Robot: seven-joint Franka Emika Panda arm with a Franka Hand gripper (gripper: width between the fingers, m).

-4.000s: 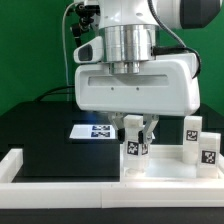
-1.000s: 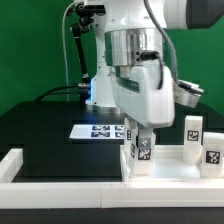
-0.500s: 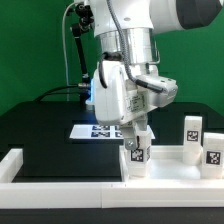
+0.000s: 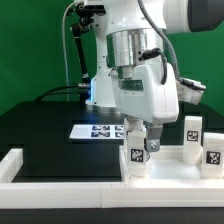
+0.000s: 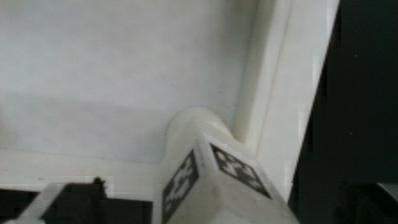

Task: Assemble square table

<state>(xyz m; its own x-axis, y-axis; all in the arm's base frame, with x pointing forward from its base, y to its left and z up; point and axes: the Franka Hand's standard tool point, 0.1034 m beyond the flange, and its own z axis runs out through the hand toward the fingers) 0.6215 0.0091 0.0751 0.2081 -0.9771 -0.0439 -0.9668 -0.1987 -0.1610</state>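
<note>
Your jaws (image 4: 140,143) stand apart around the upper part of a short white plastic leg with black-and-white tags (image 4: 137,156). In the exterior view the dark fingertips (image 4: 150,143) flank the leg's top; you cannot tell from either view whether the pads touch it. The leg stands upright at the near left corner of the white plastic square table top with a raised rim (image 4: 170,170), which lies on the black desk (image 4: 40,130) toward the exterior view's right and near edge. The wrist view looks down on the same leg (image 5: 210,170), its tagged faces turned to the camera, with the pale flat surface of the top (image 5: 107,70) and its raised rim behind it.

Further right on the top you have two more short white tagged legs (image 4: 193,134) standing upright close together, the nearer one (image 4: 211,152) just beside the farther one; both are well apart from the jaws.

Beyond the jaws, toward the far side of the desk, the marker board (image 4: 95,131) lies flat. Along the near edge a long white L-shaped wall piece (image 4: 55,182) runs from the exterior view's left, its short raised end at the far left.
</note>
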